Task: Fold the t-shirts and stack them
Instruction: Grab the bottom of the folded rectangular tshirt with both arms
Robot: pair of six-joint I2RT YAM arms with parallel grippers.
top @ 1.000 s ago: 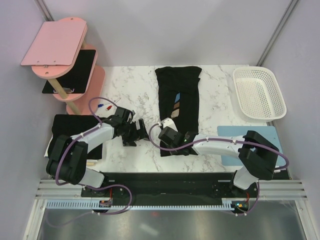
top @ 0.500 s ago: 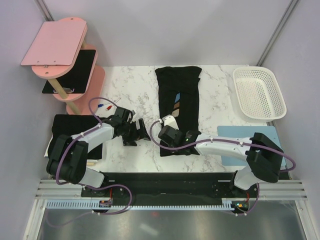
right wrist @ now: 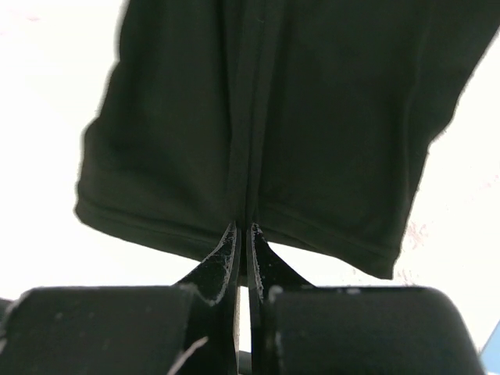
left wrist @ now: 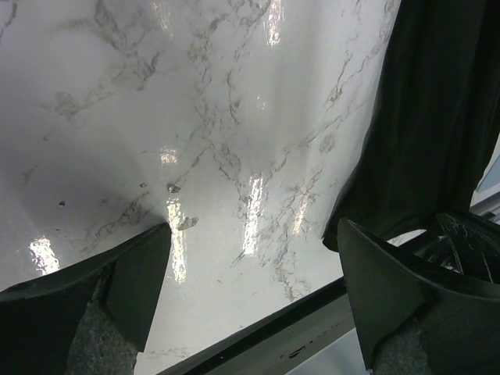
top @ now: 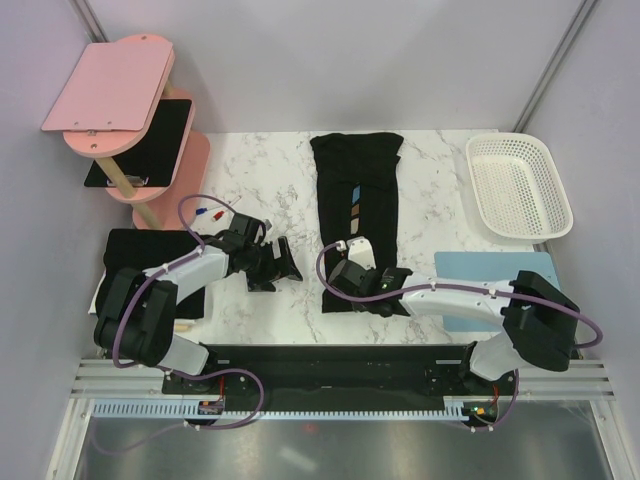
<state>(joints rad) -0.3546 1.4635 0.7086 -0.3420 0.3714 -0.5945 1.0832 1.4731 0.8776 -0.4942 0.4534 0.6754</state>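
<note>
A black t-shirt (top: 358, 190) lies folded into a long strip down the middle of the marble table (top: 260, 180), its streaked print (top: 353, 205) facing up. My right gripper (top: 342, 283) is at the strip's near end. In the right wrist view the right gripper (right wrist: 244, 230) is shut on the t-shirt (right wrist: 312, 117) at its hem, which is pinched into a ridge. My left gripper (top: 285, 262) hovers open just left of that shirt. The left wrist view shows the left gripper (left wrist: 254, 258) with nothing between its fingers and the t-shirt (left wrist: 437, 117) to its right. A second folded black t-shirt (top: 135, 258) rests at the table's left edge.
A white basket (top: 519, 185) stands at the back right, and a light blue mat (top: 480, 275) lies under my right forearm. A pink tiered stand (top: 120, 110) with a black board (top: 150, 140) is at the back left. Small red and blue items (top: 208, 213) lie near it.
My right gripper has closed on the shirt's near hem and drawn slightly to the right. My left gripper has stayed in place, still open.
</note>
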